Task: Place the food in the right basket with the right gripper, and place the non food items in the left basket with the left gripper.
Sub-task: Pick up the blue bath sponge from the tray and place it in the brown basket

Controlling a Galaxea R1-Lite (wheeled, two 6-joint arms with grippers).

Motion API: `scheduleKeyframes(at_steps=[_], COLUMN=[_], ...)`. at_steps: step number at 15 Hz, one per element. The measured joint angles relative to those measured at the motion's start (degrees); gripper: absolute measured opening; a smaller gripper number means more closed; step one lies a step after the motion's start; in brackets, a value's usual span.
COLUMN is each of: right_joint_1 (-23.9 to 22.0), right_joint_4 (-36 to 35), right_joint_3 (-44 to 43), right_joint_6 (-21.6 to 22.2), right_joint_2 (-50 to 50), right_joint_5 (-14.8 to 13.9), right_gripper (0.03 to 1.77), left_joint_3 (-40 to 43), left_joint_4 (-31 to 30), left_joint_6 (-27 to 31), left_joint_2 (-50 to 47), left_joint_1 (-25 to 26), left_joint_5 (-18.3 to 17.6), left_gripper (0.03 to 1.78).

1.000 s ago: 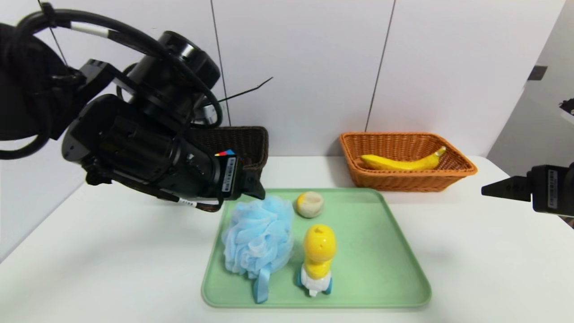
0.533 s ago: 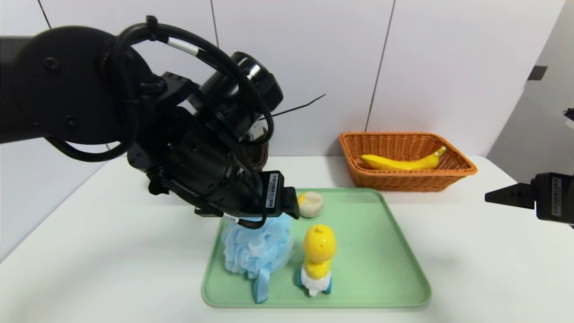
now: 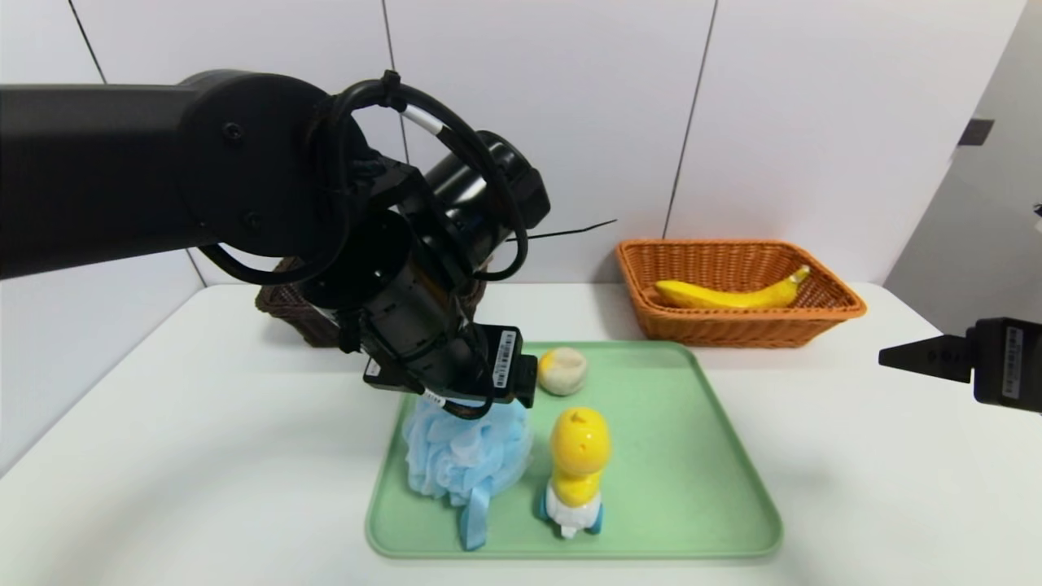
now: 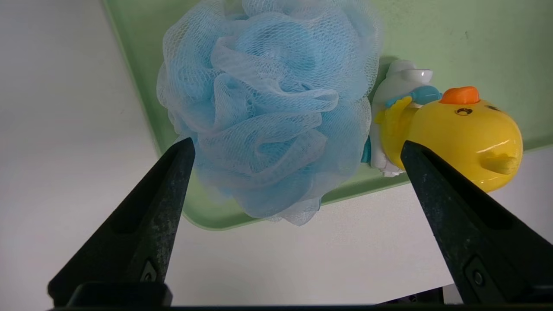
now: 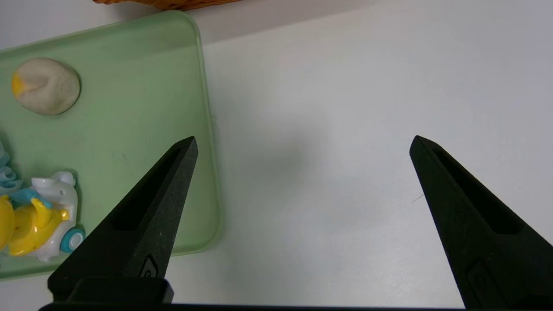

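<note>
A blue mesh bath sponge (image 3: 468, 448) sits on the left part of a pale green tray (image 3: 692, 488), its ribbon loop trailing toward the tray's near edge. My left pincer (image 4: 296, 151) hangs directly above the sponge, angled downward, its two black fingers (image 4: 173, 172) spread wide apart and holding nothing; from my wrist, the sponge fills the gap between them and neither finger touches it.

Just beside the sponge, at its 3 o'clock, stands a yellow duck toy (image 3: 578, 468) on a small white and blue wheeled base. At the duck's 12 o'clock, near the tray's far edge, lies a small round beige bun (image 3: 562, 370) with a yellow patch.

The tray rests in the middle of a white surface (image 3: 203, 464). At the tray's 1 o'clock, against the wall, is an orange wicker basket (image 3: 737, 325) holding a yellow banana (image 3: 733, 293). At the tray's 11 o'clock is a dark brown wicker basket (image 3: 285, 313), mostly hidden behind my left arm.

My right pincer (image 5: 302, 142) hovers off to the tray's 3 o'clock, well apart from the things on it, above bare surface. Its fingers are also spread wide and empty. From that wrist I see the tray's right edge, the bun and part of the duck toy.
</note>
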Motion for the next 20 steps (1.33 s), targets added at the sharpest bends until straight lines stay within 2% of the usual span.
scheduleKeyframes(at_steps=[10, 13, 20], right_joint_1=[0.2, 0.2, 0.2], right_joint_4=[0.0, 0.0, 0.0], right_joint_3=[0.8, 0.8, 0.8], right_joint_6=[0.0, 0.0, 0.0], right_joint_2=[-0.4, -0.9, -1.8], right_joint_5=[1.1, 1.4, 1.3], right_gripper=[1.69, 1.69, 1.69], left_joint_3=[-1.3, -1.0, -0.8], left_joint_4=[0.1, 0.1, 0.0], left_joint_6=[1.2, 2.1, 2.3], left_joint_2=[5.5, 7.3, 10.6], left_joint_1=[0.0, 0.2, 1.3], left_joint_5=[0.2, 2.6, 3.0], left_gripper=[1.69, 1.69, 1.69])
